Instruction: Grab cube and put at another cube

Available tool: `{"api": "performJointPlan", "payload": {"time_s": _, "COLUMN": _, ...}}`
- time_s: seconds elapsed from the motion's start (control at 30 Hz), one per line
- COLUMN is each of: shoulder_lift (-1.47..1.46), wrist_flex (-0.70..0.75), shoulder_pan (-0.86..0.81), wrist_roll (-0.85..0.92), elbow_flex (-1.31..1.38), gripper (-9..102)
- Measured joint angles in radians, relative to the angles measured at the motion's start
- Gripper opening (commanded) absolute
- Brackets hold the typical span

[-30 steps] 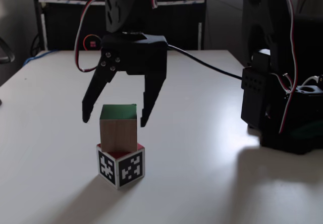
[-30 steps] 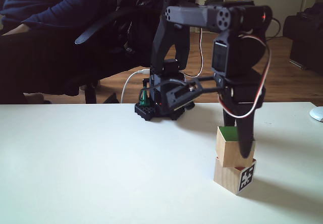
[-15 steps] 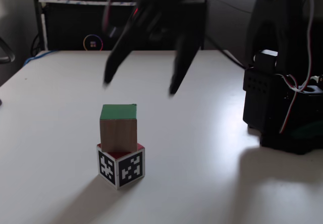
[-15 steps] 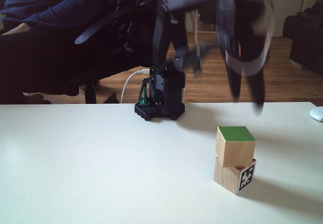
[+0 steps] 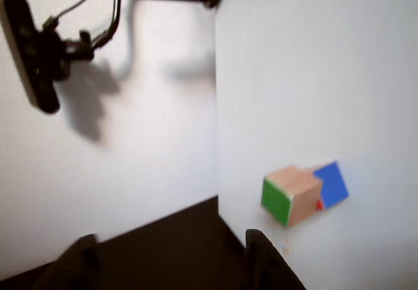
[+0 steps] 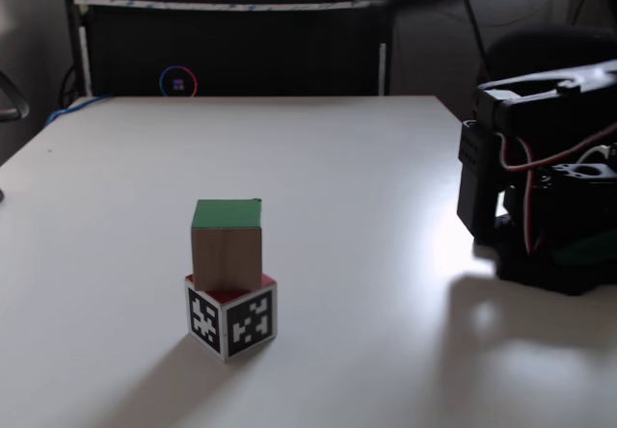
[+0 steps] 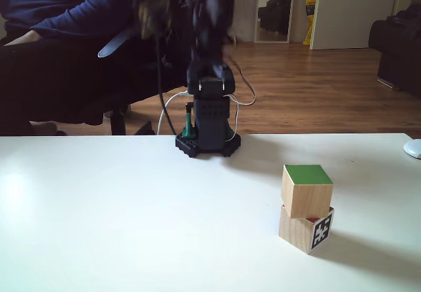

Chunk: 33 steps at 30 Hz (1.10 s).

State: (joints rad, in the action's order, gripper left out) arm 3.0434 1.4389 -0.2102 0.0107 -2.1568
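Observation:
The large wooden cube point(image 6: 227, 247) with the green top rests on the smaller cube point(image 6: 231, 318), slightly turned on it. In another fixed view the green-topped cube point(image 7: 306, 191) again sits on the smaller cube point(image 7: 304, 230), whose sides carry black-and-white tags. The other view looks from afar at the large cube point(image 5: 290, 195) with its green face, and at the blue face of the smaller cube point(image 5: 332, 184) behind it. My gripper point(image 5: 168, 239) is open with nothing between its dark fingertips point(image 5: 256, 244), far from the stack. The arm point(image 7: 207, 101) is folded back over its base, blurred.
The arm's base point(image 6: 540, 206) stands at the right of the white table point(image 6: 366, 254). A black cabinet point(image 6: 231, 42) lines the table's far edge. A seated person point(image 7: 52, 42) is behind the table. A dark device with cables point(image 5: 36, 48) lies near the table's edge.
The open gripper has lifted off the stack and swung back toward the base. The green-topped cube stays on the smaller cube, unmoved.

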Motion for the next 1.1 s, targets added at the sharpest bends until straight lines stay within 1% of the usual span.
{"api": "performJointPlan", "payload": {"time_s": 0.1, "shoulder_lift": 0.175, "wrist_flex": -0.089, "shoulder_pan": -0.032, "wrist_roll": 0.000, "elbow_flex": -0.291, "gripper": 0}}
{"api": "performJointPlan", "payload": {"time_s": 0.23, "shoulder_lift": 0.222, "wrist_flex": -0.143, "shoulder_pan": -0.048, "wrist_roll": -0.006, "elbow_flex": -0.528, "gripper": 0}}
{"api": "performJointPlan", "payload": {"time_s": 0.47, "shoulder_lift": 0.239, "wrist_flex": -0.158, "shoulder_pan": -0.049, "wrist_roll": 0.046, "elbow_flex": -0.758, "gripper": 0}}
{"api": "performJointPlan", "payload": {"time_s": 0.57, "shoulder_lift": 0.241, "wrist_flex": -0.158, "shoulder_pan": -0.049, "wrist_roll": 0.078, "elbow_flex": -0.813, "gripper": 0}}
{"api": "performJointPlan", "payload": {"time_s": 1.1, "shoulder_lift": 0.241, "wrist_flex": -0.152, "shoulder_pan": -0.049, "wrist_roll": 0.109, "elbow_flex": -0.815, "gripper": 0}}
